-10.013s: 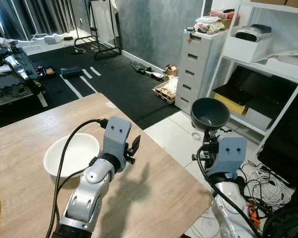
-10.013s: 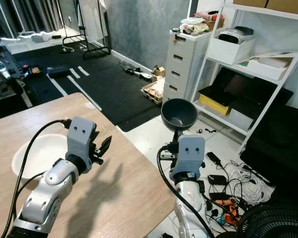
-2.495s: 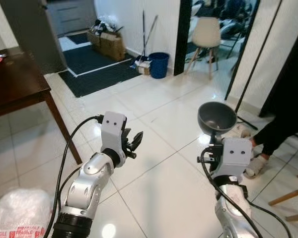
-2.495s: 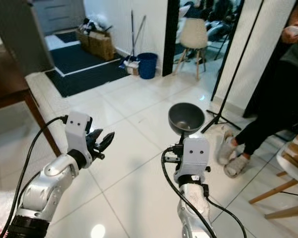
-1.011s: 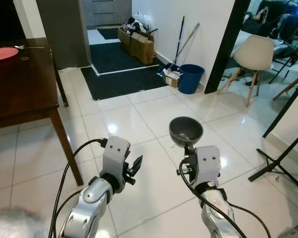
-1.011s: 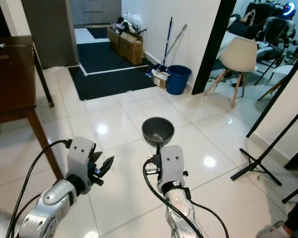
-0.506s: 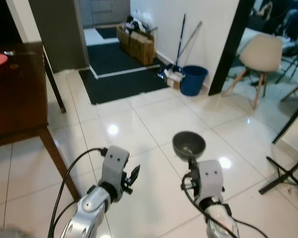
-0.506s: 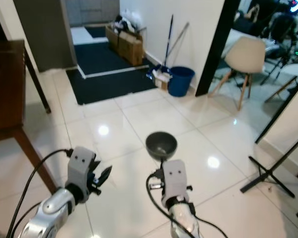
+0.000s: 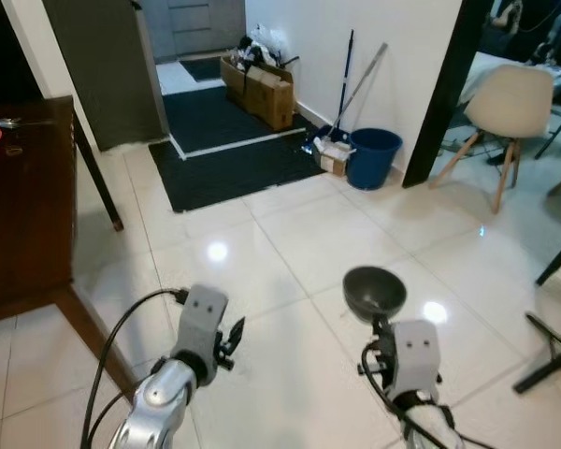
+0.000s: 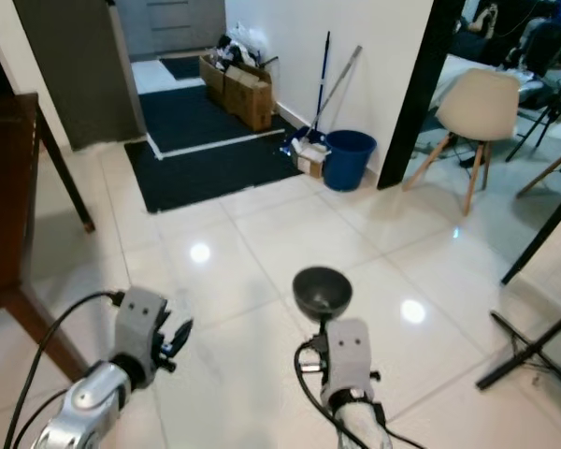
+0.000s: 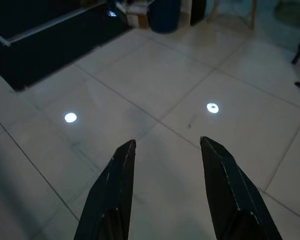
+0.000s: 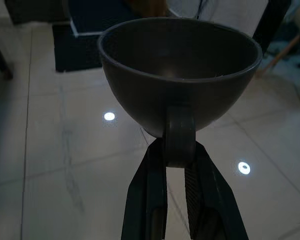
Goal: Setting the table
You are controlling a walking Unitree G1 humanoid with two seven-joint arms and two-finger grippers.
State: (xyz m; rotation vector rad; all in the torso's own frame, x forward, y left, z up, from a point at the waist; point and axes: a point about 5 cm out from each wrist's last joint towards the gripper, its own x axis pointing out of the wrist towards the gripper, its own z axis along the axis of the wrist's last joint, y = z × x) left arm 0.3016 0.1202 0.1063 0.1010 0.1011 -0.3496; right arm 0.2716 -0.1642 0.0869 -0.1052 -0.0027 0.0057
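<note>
— White glossy floor tiles [image 9: 290, 234] all around. What is the right gripper [image 12: 176, 150] doing?

— Its two black fingers are clamped narrow on the handle of a dark grey bowl [image 9: 374, 291], held upright in the air above the floor.

— And the left gripper [image 11: 167, 147]?

— Fingers spread apart, gripping nothing, over bare tile.

— Farther out?

— Dark wooden table [image 9: 23, 206] on the robot's left, a black mat [image 9: 229, 159] ahead, a blue bucket [image 9: 371, 156] by the wall, a beige chair [image 9: 507, 103] to the right.

Silver arms, grey boxy wrist housings, black cables, tapered black jaws.
</note>
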